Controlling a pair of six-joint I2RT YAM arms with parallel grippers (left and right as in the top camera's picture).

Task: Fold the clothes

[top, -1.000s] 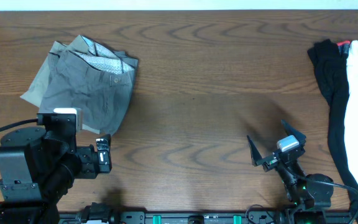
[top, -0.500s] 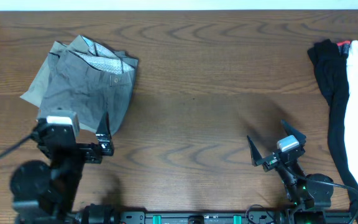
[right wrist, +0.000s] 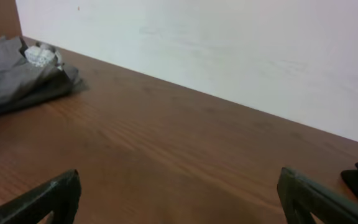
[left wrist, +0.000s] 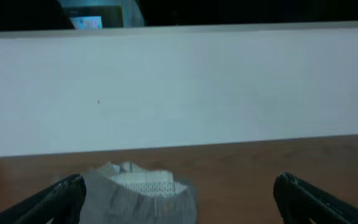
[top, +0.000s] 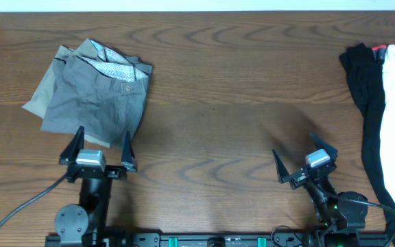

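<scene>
Shorts (top: 94, 96) lay bunched at the far left in the overhead, just ahead of my left gripper (top: 103, 132), which was spread wide and empty. The right gripper (top: 293, 143), equally wide and empty, sat well apart. My left wrist view showed them low and centre-left between its fingers (left wrist: 55, 199). From the right wrist they lay far off left.

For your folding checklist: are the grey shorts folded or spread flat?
Roughly folded: the grey shorts lie doubled in a compact bundle, lining showing.
</scene>
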